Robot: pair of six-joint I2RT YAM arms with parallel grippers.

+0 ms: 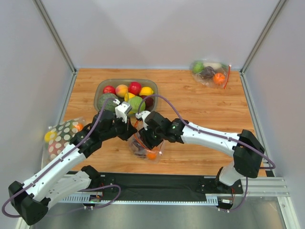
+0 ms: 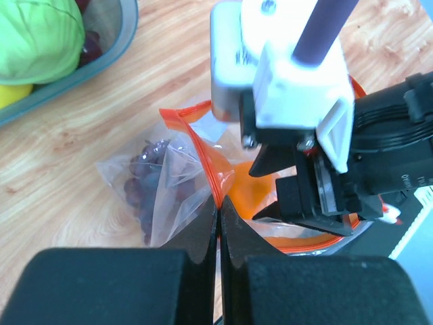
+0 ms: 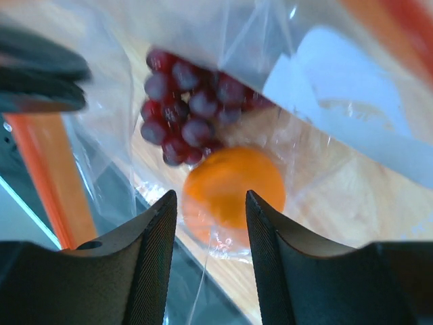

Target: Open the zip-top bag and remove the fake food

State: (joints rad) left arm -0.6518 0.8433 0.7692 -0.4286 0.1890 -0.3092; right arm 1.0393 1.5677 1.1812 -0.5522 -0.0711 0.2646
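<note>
The clear zip-top bag (image 1: 143, 149) lies on the wooden table between both grippers. My left gripper (image 2: 219, 213) is shut on its orange-red zip strip (image 2: 206, 162) and holds one side of the mouth up. My right gripper (image 3: 211, 203) is open, its fingers reaching into the open mouth, just above the small orange (image 3: 233, 186). The purple grape bunch (image 3: 189, 101) lies beside the orange in the bag. It also shows in the left wrist view (image 2: 139, 186). No light green fruit shows inside this bag.
A grey bowl (image 1: 101, 87) of red apples, lemons and a light green round piece (image 1: 137, 103) stands behind the grippers. A polka-dot bag (image 1: 62, 136) lies at the left edge. A second clear bag (image 1: 209, 72) with fruit lies at the back right.
</note>
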